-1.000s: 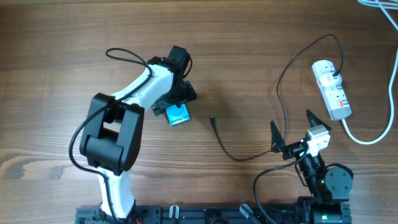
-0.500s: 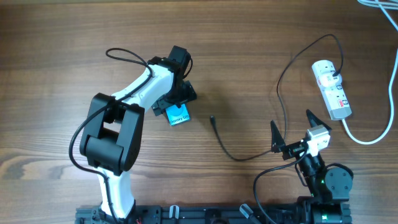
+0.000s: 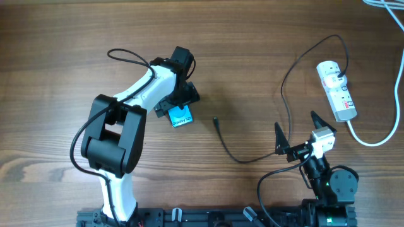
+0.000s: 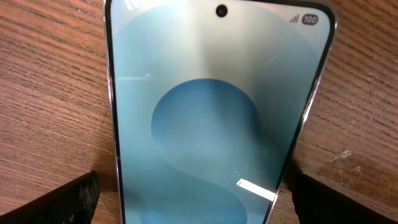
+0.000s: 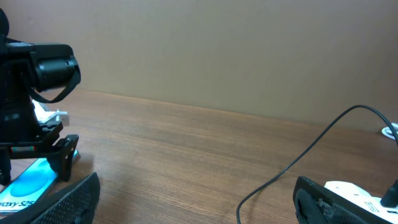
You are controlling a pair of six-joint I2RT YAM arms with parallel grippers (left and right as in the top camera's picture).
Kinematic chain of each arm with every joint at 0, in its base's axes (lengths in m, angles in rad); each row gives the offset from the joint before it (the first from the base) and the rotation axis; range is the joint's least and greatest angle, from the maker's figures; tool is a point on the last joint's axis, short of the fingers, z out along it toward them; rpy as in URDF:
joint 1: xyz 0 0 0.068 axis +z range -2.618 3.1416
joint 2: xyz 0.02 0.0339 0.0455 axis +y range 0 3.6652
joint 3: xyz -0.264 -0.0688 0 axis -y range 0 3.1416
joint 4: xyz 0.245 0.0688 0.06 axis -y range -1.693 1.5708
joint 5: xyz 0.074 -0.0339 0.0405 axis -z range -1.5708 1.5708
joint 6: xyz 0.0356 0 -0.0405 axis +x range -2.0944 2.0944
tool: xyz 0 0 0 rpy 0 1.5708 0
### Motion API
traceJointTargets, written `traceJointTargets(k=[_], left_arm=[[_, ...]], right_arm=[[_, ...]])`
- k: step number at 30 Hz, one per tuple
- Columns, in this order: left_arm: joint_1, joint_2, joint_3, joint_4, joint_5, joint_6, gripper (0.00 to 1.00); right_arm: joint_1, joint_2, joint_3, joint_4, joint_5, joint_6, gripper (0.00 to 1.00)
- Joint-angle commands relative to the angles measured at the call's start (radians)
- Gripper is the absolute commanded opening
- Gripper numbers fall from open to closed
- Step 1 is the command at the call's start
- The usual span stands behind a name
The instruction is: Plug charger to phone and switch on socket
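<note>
The phone (image 3: 182, 118) lies flat on the wood, its turquoise screen (image 4: 211, 112) filling the left wrist view. My left gripper (image 3: 177, 106) is low over it, open, with a dark fingertip (image 4: 68, 202) on each side of the phone's near end and a small gap to each edge. The charger (image 3: 283, 94) runs from the socket (image 3: 336, 90) in a long loop to its connector tip (image 3: 216, 120), right of the phone. My right gripper (image 3: 297, 129) hovers open near the front edge with nothing in it; the cable (image 5: 292, 171) crosses between its fingers on the table.
A thick white cord (image 3: 379, 139) leaves the socket toward the right edge. The socket's near end (image 5: 354, 190) shows beside my right finger. The left arm (image 3: 113, 135) stretches from the front edge to the phone.
</note>
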Motion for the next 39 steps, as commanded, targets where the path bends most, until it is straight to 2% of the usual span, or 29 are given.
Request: traceJointTargets(k=[1, 39], left_arm=[[-0.008, 0.083, -0.057, -0.002, -0.074, -0.017, 1.00], [-0.006, 0.083, -0.057, 0.002, -0.058, -0.021, 1.00]], right_arm=[[-0.003, -0.010, -0.001, 0.002, 0.002, -0.018, 1.00], [-0.003, -0.010, -0.001, 0.002, 0.002, -0.018, 1.00]])
